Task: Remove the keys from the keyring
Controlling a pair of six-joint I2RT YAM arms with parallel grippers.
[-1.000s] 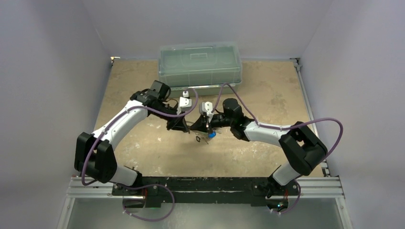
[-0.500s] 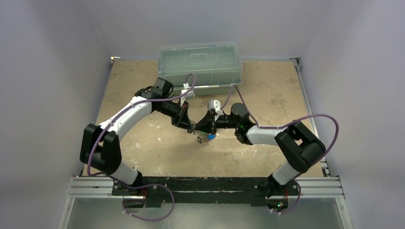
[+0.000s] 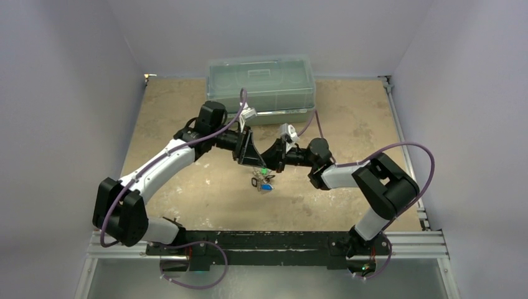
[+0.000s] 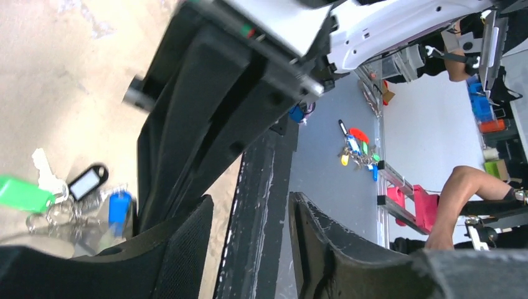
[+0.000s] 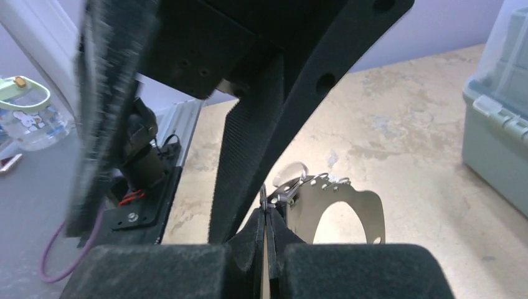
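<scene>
The keys hang as a small bunch between my two grippers above the table; I see a green tag, a blue tag and a black tag. In the left wrist view the keys lie at the far left, outside my jaws. My right gripper is shut on a thin wire edge of the keyring, a flat grey oval loop; from above, the right gripper sits right of the bunch. My left gripper is open and empty; from above, it is just left of the bunch, close to the right one.
A closed translucent green bin stands at the back of the table, just behind both grippers; its corner shows in the right wrist view. The black base rail runs along the near edge.
Both grippers have moved back toward the bin. The left gripper has swung right and turned. The key bunch still hangs beneath them, now with the green tag showing.
</scene>
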